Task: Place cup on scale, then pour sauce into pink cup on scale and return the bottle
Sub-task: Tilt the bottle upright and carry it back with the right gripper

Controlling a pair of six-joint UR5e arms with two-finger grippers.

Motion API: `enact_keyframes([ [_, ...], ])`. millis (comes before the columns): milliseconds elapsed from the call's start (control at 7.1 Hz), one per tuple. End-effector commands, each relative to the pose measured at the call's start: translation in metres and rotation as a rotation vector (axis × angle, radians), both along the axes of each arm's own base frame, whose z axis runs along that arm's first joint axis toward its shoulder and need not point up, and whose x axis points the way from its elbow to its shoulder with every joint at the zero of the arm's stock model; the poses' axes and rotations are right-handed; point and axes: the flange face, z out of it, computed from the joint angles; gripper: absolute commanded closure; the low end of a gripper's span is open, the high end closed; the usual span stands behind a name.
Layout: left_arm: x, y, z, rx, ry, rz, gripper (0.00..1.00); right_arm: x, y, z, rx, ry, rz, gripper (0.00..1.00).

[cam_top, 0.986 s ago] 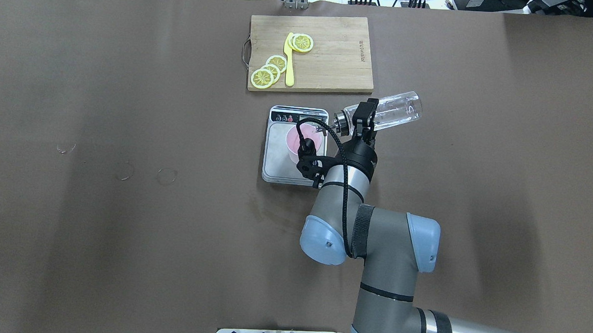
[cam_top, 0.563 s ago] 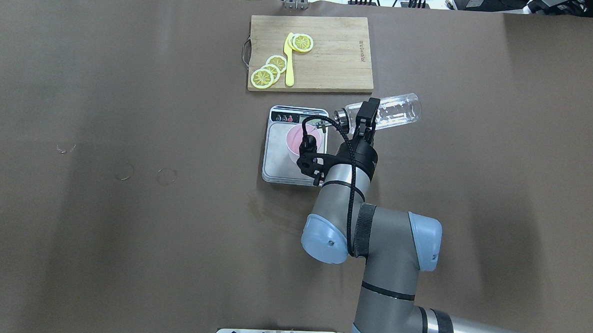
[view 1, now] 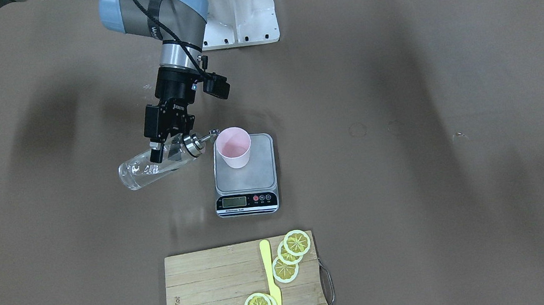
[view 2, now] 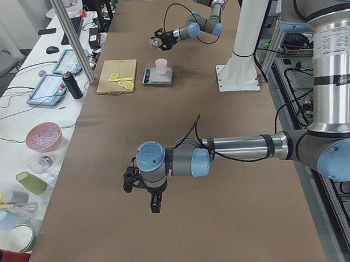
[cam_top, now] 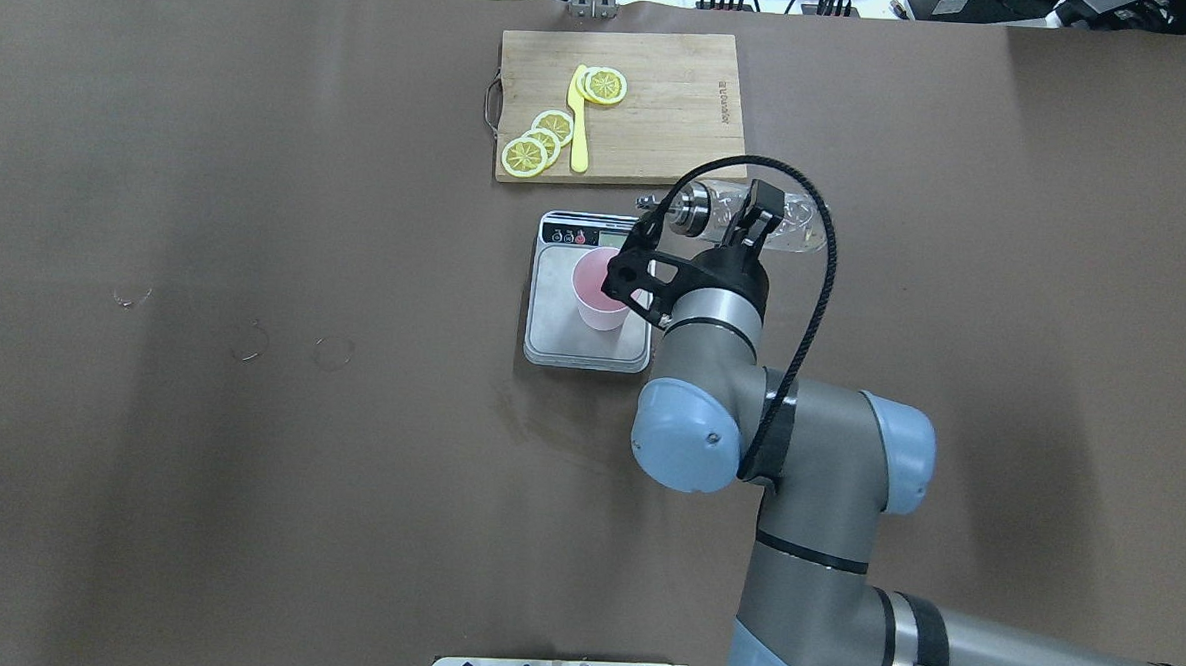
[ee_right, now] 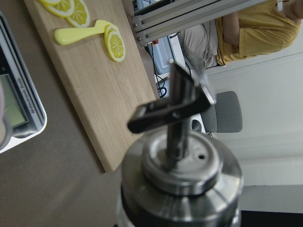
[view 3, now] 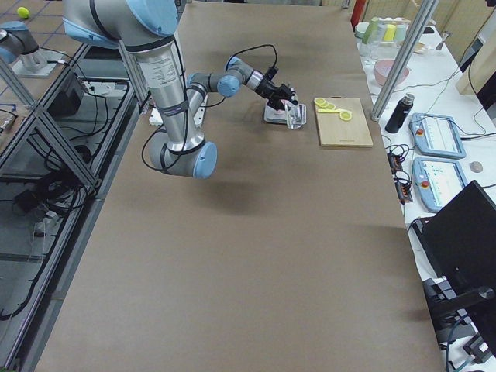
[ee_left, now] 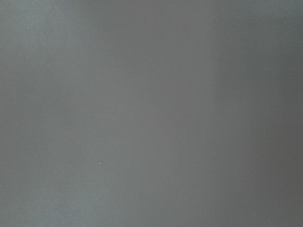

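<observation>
On the brown surface [cam_top: 247, 458], find the scale [view 1: 249, 175] at the centre of the front-facing view, with the cup [view 1: 234, 149] upright on the upper left of its platform. Below it, at the lower edge, note a wooden cutting board [view 1: 216, 299] with lemon slices [view 1: 288, 259] and a yellow knife [view 1: 270, 284]. Just left of the cup, see the right end effector [view 1: 166, 152], closed around the bottle [view 1: 145, 172] toward its neck end and holding it close to level. Has the base pointing left and the metal spout [view 1: 209, 135] clear of the cup's rim. That tip hangs off to the side of the mouth, not above it. Cannot make out the sauce against the clear glass, nor any in the cup. Judged from this, looks like the pouring step, possibly near its end. To do it well, hold the spout over the cup's mouth, not its wall. Tip slowly and read the display [view 1: 234, 202] rather than guessing. Avoid touching cup or platform, for fear of upsetting the reading or tipping so light a cup. Raise the neck before carrying the bottle off, to leave any drips inside the cup. Grip firmly, given smooth glass likely to slip at a tilt. As for the left end effector [view 2: 155, 204], seen only low in the left side view and well apart from the scale, cannot tell whether open or closed.
</observation>
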Motion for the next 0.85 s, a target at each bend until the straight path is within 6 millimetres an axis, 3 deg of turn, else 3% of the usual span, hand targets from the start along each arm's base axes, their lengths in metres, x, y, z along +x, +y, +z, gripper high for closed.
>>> enact_keyframes([
  [0, 0.000, 0.000, -0.001, 0.000, 0.000, 0.000, 0.02, 0.090, -0.005, -0.002, -0.074, -0.176, 0.021, 1.00],
  [141, 0.000, 0.000, -0.001, 0.001, 0.000, -0.002, 0.02, 0.127, -0.014, 0.017, -0.111, -0.258, 0.063, 1.00],
  [282, 0.000, 0.001, -0.005, 0.008, 0.000, -0.002, 0.02, 0.153, -0.018, 0.053, -0.120, -0.363, 0.081, 1.00],
  [704, 0.000, 0.000, -0.011, 0.020, -0.001, -0.002, 0.02, 0.225, 0.001, 0.149, -0.124, -0.620, 0.185, 1.00],
])
